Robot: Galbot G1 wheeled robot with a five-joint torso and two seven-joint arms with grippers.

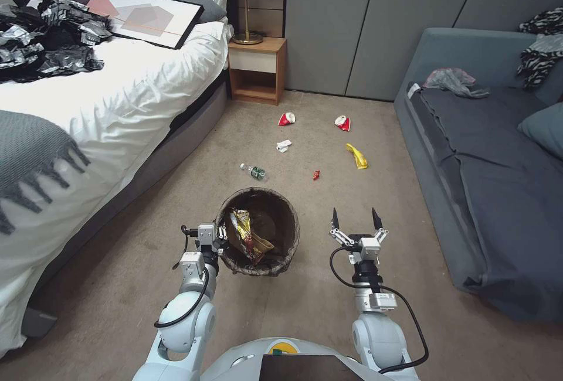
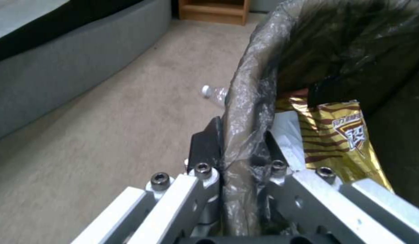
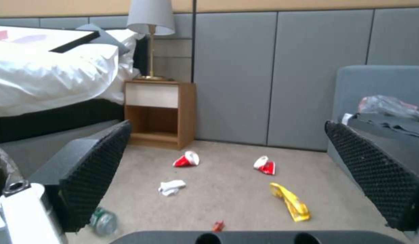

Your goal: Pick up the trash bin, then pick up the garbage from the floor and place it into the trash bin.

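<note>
Trash bin [image 1: 258,231]: rim pinched by left gripper [image 1: 220,234], near left. Right gripper [image 1: 356,221]: spread wide, empty; yellow snack wrapper [image 1: 357,156] lies straight beyond it, long axis running near-far, red scrap [image 1: 316,175] left of it

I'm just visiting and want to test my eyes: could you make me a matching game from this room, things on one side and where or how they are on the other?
Things:
1. trash bin
2. bottle
3. yellow wrapper
4. right tool

States:
a. open, holding nothing
b. on the carpet nearest the sofa
c. rim clamped by the left tool
d. on the carpet just beyond the bin

Pairs: 1-c, 2-d, 3-b, 4-a
</note>
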